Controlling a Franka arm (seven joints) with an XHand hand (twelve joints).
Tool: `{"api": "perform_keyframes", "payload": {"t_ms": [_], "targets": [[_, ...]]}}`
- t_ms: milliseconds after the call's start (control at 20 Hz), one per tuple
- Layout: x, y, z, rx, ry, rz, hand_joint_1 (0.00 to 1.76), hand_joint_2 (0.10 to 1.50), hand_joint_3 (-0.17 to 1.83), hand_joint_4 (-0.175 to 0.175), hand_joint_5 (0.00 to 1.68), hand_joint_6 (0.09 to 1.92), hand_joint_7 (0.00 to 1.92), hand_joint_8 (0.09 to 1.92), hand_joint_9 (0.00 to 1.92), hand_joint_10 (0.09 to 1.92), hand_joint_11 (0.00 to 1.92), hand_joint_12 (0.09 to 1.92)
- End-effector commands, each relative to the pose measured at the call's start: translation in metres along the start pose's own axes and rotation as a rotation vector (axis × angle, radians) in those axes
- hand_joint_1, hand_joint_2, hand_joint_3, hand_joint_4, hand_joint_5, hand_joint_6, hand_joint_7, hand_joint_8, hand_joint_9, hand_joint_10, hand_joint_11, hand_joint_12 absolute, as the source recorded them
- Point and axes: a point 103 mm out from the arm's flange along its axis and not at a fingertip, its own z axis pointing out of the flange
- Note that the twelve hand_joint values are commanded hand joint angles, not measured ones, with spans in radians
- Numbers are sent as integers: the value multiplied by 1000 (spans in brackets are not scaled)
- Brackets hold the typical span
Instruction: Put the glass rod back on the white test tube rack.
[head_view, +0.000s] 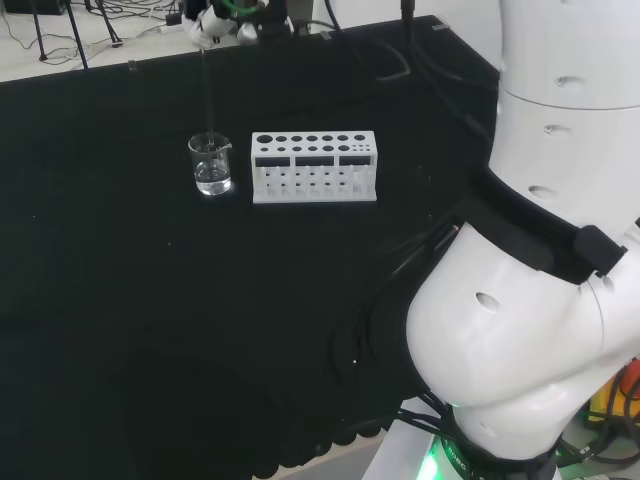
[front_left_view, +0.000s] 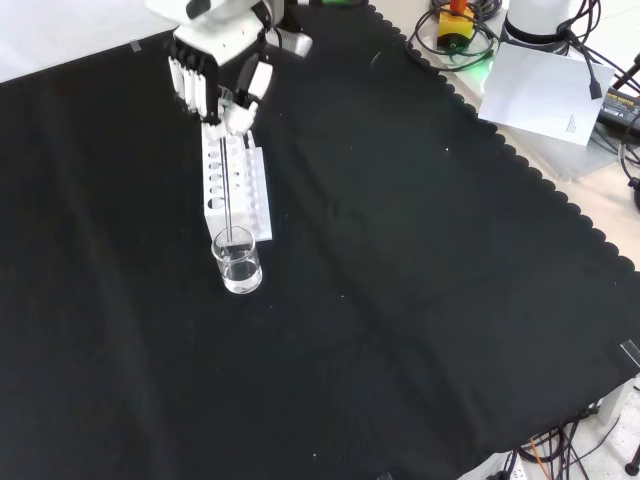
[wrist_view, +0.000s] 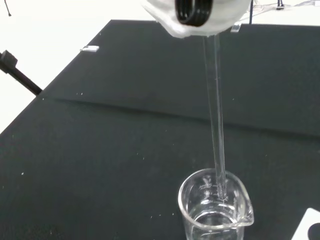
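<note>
While below hand, rod beaker-dipped.

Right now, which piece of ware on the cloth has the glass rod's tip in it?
The clear beaker, not the white test tube rack beside it.

Lighting even and bright overhead; black cloth absorbs light, shadows barely discernible. Pale floor at 10 o'clock in wrist view overexposed. Blurred white hand at 12 o'clock there. Faint glints on beaker rim.
</note>
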Motion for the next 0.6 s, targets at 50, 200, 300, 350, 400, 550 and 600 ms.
{"api": "perform_keyframes", "payload": {"t_ms": [50, 200, 300, 350, 400, 550, 600], "targets": [[-19, -22, -23, -18, -1, 45, 1306, 970, 132, -175, 1262, 210, 1175, 1011, 1650, 746, 1303, 940], [-31, -29, -30, -27, -4, 72, 1306, 970, 131, -175, 1262, 209, 1176, 1010, 1650, 747, 1303, 940], [-40, -34, -33, -30, -4, 90, 1306, 971, 130, -175, 1262, 209, 1176, 1010, 1650, 747, 1303, 940], [-46, -37, -40, -22, -6, 106, 1306, 971, 129, -175, 1263, 209, 1176, 1010, 1650, 747, 1303, 941], [-51, -40, -42, -24, -8, 118, 1306, 971, 129, -175, 1263, 208, 1176, 1010, 1650, 747, 1303, 941], [-65, -48, -39, -35, -6, 149, 1306, 972, 127, -175, 1263, 208, 1176, 1010, 1650, 748, 1303, 941], [-69, -51, -37, -36, -5, 159, 1306, 972, 127, -175, 1263, 208, 1176, 1009, 1650, 748, 1303, 941]]}}
